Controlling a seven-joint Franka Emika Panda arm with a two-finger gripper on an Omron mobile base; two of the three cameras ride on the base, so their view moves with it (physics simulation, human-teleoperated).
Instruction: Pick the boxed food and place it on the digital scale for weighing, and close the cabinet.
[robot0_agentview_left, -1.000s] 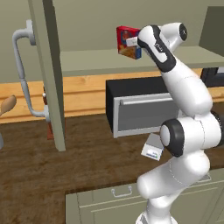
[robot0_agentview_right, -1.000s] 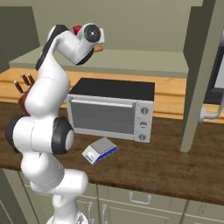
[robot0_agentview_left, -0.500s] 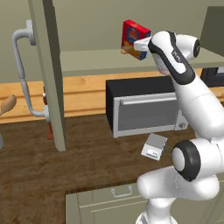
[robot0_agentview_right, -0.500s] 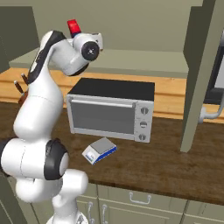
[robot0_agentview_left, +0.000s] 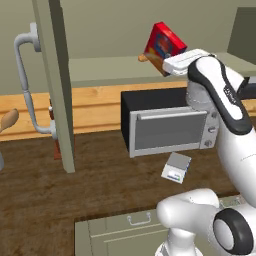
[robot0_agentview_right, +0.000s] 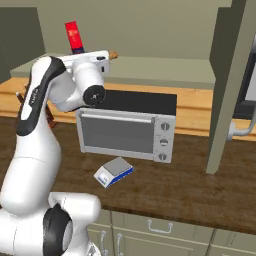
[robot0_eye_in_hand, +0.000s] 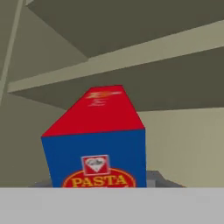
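The red box of food (robot0_agentview_left: 163, 46) is up in the air in front of the open cabinet (robot0_agentview_left: 54, 85), tilted, with its top leaning back toward the arm and its lower end lost behind the white hand. In the left base view it hangs just above the cabinet's bottom shelf (robot0_agentview_left: 100, 70), clear of the shelf surface, with a small brown lump (robot0_agentview_left: 143, 58) lying on the shelf just beside and behind it. The claw (robot0_agentview_left: 168, 66) sits right at the box's lower corner; its fingers are hidden by the hand and the box, but the jaws are wide apart, one on each side of the box, and the box stands off the shelf with nothing else under it, so the claw is pinching the box by its bottom end. From the right base view the box (robot0_agentview_right: 75, 37) pokes up as a narrow red strip above the wrist, over the back left part of the toaster oven (robot0_agentview_right: 126, 125). The hand view looks straight along the box (robot0_eye_in_hand: 97, 140): its blue face with a "PASTA" label is nearest, the red side running away toward the shelf edge. The scale (robot0_agentview_left: 176, 167) lies flat on the wooden counter (robot0_agentview_left: 95, 185) in front of the toaster oven, well below the box, and nothing rests on it. The cabinet door (robot0_agentview_left: 56, 100) with its curved bar handle (robot0_agentview_left: 26, 85) stands swung open, edge-on to the left of the oven.
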